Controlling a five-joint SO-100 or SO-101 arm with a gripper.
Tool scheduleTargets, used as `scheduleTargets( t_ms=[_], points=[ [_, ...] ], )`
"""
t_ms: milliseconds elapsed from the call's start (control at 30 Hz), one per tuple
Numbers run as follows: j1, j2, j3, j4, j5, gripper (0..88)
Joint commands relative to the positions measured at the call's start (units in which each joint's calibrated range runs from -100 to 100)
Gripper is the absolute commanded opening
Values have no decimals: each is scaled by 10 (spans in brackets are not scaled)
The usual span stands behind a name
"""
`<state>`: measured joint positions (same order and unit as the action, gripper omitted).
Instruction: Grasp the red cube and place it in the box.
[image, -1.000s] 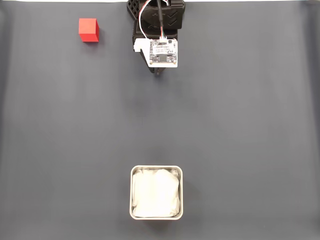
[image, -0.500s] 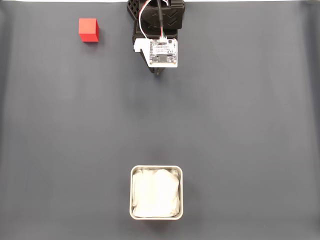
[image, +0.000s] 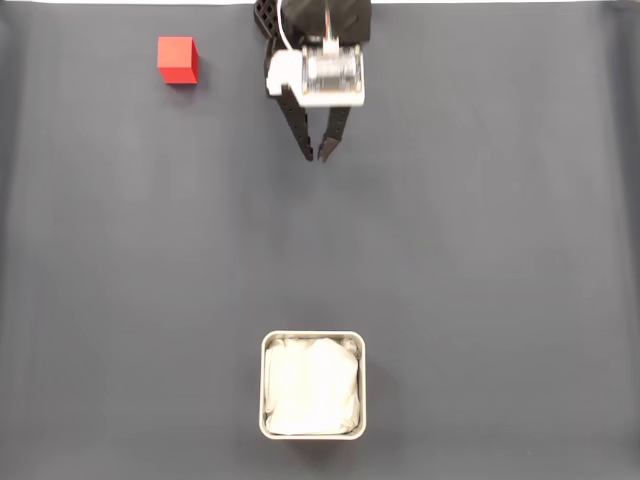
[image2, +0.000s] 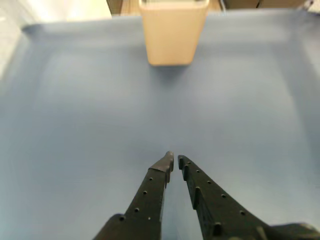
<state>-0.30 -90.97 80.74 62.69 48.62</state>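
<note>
Up top in the fixed view, the gripper (image: 318, 156) hangs near the far edge of the dark mat (image: 480, 240), fingertips nearly together and gripping nothing, so basically clenched on air; the red cube (image: 177, 59) sits well apart to its left in the corner; the box (image: 313, 385) is way down at the near edge, holding just crumpled white lining, no cube; over in the wrist view the two black fingers (image2: 150, 192) point at bare mat with the box (image2: 173, 31) straight ahead; my worry: the jaws need opening before the reach, or they'll shove the cube off toward the edge.
</note>
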Motion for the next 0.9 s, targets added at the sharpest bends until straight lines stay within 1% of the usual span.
scheduleTargets(
  t_ms=[0, 267, 467, 667, 867],
  points=[
    [-6, 84, -139, -31, 3, 0],
    [-6, 214, -369, -28, -6, 0],
    [-2, 263, -482, 2, 0, 0],
    [29, 311, -567, 58, -6, 0],
    [72, 328, -598, 85, -10, 0]
  ],
)
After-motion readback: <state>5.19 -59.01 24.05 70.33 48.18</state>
